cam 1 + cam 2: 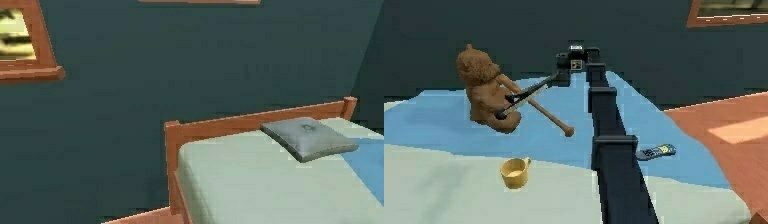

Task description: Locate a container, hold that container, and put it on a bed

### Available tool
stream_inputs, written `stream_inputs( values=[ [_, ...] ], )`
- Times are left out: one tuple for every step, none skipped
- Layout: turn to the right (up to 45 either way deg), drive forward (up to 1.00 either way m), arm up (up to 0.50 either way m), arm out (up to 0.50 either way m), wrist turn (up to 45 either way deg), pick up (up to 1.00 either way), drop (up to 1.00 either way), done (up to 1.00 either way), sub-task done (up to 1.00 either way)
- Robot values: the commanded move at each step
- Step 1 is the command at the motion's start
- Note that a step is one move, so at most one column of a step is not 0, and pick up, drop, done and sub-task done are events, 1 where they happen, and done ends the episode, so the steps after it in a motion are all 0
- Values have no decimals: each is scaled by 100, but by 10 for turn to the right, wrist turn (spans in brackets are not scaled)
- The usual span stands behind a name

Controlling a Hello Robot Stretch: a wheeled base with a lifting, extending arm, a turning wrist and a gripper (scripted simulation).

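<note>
A small yellow cup [515,172] with a handle stands on the bed [444,170], on the pale green part of the cover near the arm side view's bottom. My arm [612,140] reaches out over the bed. The gripper [512,106] points toward that view's left, with its fingers in front of a brown teddy bear [479,85] sitting on the blue blanket. I cannot tell whether the gripper holds anything. The forward view shows the bed [260,190] with its wooden frame, pale green sheet and blue blanket.
A brown bat [556,121] slants up across the bear. A small dark phone-like thing [656,152] lies right of the arm. A grey pillow [308,138] rests by the headboard. Dark teal walls, a wood-framed window [25,45] and reddish floor [729,125] surround the bed.
</note>
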Motion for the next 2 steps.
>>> stream_inputs(
  values=[
    [0, 0, 0, -8, 0, 0, 0, 0, 0],
    [0, 0, 0, 0, 0, 0, 0, 100, 0]
  ],
)
